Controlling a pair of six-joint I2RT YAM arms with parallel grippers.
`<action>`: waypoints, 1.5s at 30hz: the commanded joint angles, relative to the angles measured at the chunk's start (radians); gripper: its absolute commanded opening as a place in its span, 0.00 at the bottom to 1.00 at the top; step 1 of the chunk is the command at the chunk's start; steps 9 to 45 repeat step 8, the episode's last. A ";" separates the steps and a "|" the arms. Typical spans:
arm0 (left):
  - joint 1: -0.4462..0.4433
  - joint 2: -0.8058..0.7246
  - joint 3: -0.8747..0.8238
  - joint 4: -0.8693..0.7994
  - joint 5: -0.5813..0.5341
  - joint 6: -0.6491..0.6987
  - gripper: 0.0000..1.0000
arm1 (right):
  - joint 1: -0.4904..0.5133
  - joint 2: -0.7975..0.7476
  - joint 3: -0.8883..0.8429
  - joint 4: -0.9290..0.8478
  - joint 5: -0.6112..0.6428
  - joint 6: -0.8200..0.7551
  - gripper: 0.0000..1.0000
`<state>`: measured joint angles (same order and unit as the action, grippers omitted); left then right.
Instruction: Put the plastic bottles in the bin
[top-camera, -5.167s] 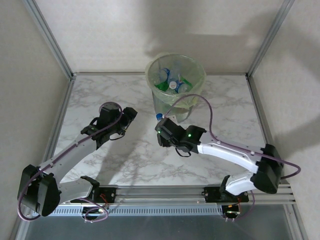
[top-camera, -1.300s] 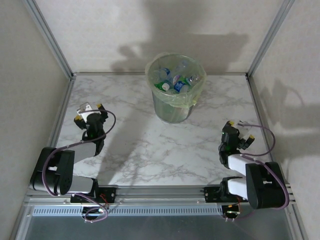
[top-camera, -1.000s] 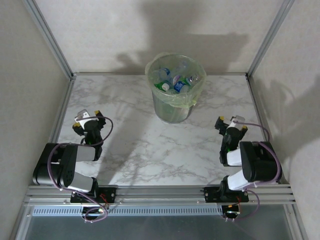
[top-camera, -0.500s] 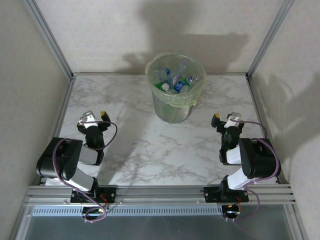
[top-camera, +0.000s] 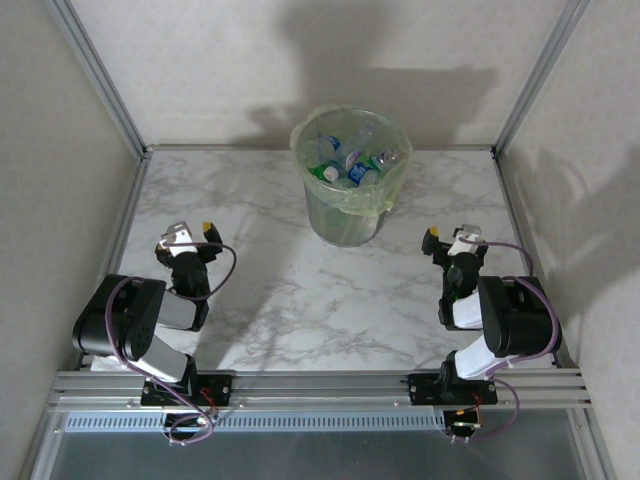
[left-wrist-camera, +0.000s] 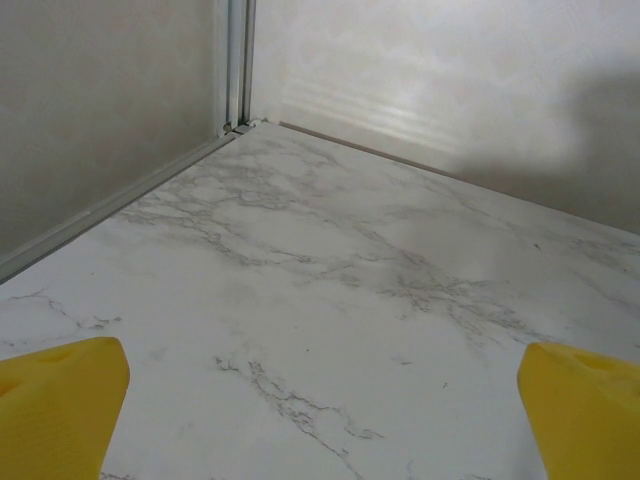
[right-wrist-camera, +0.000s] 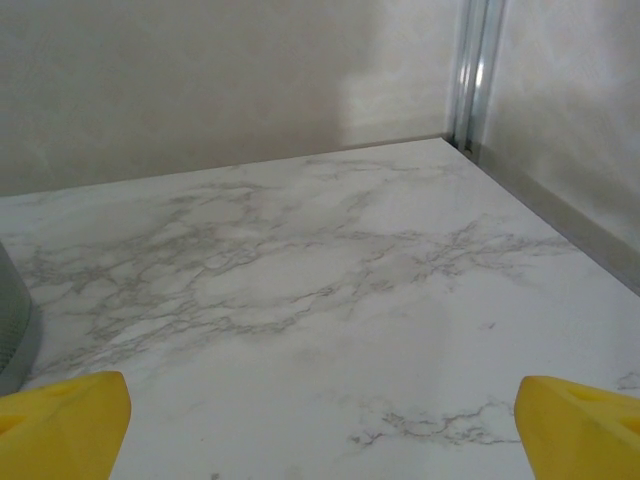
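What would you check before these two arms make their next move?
1. Left hand open, holding nothing: ok.
2. Right hand open, holding nothing: ok.
3. Plastic bottles lying inside the bin: ok.
4. Bin upright, liner folded over its rim: ok.
5. Bottles left on the marble table: none seen from above, ok.
6. Table right behind the bin: hidden, cannot tell.

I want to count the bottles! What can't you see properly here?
Top view: the plastic bottles are piled in the bin; upper ones hide lower ones, so no exact count.
Top view: their labels are too small to read.
Right wrist view: the left edge cuts off the bin.
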<state>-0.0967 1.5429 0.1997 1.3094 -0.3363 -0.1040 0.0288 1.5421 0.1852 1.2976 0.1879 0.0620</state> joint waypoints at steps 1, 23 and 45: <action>-0.006 0.003 0.003 0.040 -0.010 0.012 0.99 | 0.003 0.009 0.023 0.022 -0.048 -0.033 0.99; -0.006 0.002 0.005 0.035 0.005 0.016 0.99 | -0.012 0.007 0.026 0.011 -0.091 -0.031 0.99; -0.006 0.002 0.005 0.035 0.005 0.016 0.99 | -0.012 0.007 0.026 0.011 -0.091 -0.031 0.99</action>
